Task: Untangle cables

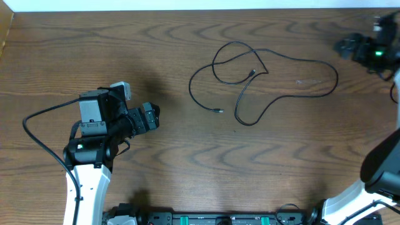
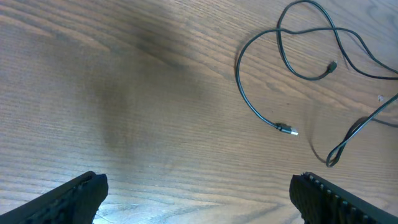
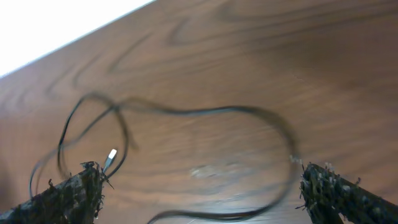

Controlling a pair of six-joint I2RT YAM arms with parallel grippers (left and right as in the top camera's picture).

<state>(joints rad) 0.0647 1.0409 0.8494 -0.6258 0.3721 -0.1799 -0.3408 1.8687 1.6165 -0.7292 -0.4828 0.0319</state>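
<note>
A thin black cable (image 1: 275,100) lies in loose loops that cross each other on the wooden table (image 1: 187,162), right of centre. One plug end (image 1: 217,110) points toward the front right; another (image 1: 252,72) rests inside a loop. My left gripper (image 1: 156,116) is open, left of the cable and apart from it. In the left wrist view the cable (image 2: 244,99) and its silver-tipped plug (image 2: 287,129) lie ahead of the open left gripper (image 2: 199,190). My right gripper (image 1: 342,46) hovers at the far right, open. The right wrist view, blurred, shows the cable (image 3: 205,112) beyond the empty right gripper (image 3: 202,183).
The table's back edge (image 1: 187,10) meets a white surface. The left arm's own thick black wire (image 1: 37,131) arcs over the table at the left. Arm bases and a black rail (image 1: 219,219) line the front edge.
</note>
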